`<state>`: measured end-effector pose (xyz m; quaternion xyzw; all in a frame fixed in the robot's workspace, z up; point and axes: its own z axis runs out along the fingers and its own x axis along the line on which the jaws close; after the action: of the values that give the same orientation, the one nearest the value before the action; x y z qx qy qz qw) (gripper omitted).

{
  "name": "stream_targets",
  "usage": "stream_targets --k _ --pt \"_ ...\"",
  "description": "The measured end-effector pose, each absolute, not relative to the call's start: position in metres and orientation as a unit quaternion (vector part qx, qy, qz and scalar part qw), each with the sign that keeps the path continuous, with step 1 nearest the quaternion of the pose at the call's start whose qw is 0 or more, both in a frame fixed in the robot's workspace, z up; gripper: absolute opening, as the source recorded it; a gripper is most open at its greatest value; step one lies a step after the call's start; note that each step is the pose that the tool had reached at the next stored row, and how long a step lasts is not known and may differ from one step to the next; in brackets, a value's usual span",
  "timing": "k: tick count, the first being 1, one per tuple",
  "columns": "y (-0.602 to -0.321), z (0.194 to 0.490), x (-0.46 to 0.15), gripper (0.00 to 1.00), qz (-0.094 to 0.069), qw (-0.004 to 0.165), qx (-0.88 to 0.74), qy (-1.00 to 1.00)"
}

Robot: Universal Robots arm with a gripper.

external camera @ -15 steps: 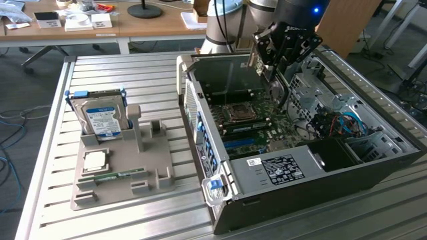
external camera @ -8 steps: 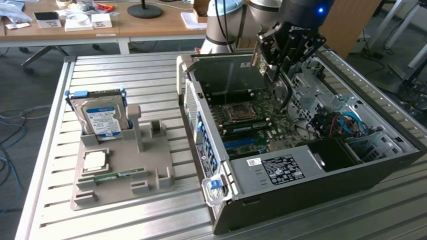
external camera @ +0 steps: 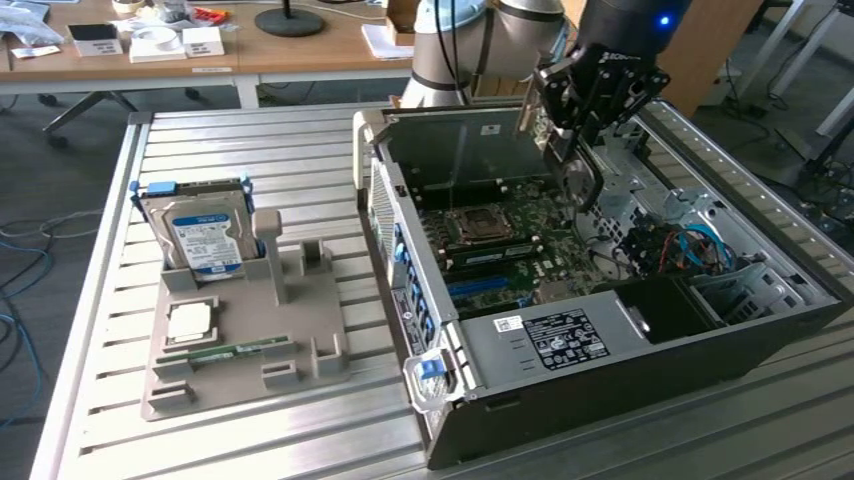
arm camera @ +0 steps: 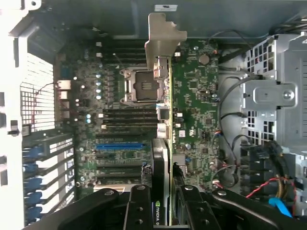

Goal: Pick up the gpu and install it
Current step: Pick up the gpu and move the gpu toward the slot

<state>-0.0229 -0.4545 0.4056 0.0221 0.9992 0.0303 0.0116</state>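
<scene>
The gpu (arm camera: pixel 168 96) appears edge-on in the wrist view: a thin green board with a silver end bracket (arm camera: pixel 163 36) and a black fan block. My gripper (arm camera: pixel 165 211) is shut on it, a black finger (arm camera: pixel 139 206) pressing each face. In the exterior view the gripper (external camera: pixel 587 125) holds the gpu (external camera: pixel 577 185) upright inside the open computer case (external camera: pixel 400 235), hanging just above the motherboard (external camera: pixel 514 225). The card's lower edge is above the board, beside the CPU socket (arm camera: pixel 139 86). A blue expansion slot (arm camera: pixel 120 145) lies off to one side of the card.
A grey parts holder (external camera: pixel 247 370) on the slatted metal table carries a silver hard drive (external camera: pixel 203 240), a CPU chip (external camera: pixel 191 320) and a RAM stick (external camera: pixel 230 352). Inside the case are the power supply (external camera: pixel 561 335) and a drive cage with cables (external camera: pixel 681 248).
</scene>
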Motion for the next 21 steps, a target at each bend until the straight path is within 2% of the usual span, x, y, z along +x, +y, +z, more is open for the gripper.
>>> stream_targets --k 21 --pt "-0.452 0.405 0.016 0.27 0.030 0.012 0.022 0.999"
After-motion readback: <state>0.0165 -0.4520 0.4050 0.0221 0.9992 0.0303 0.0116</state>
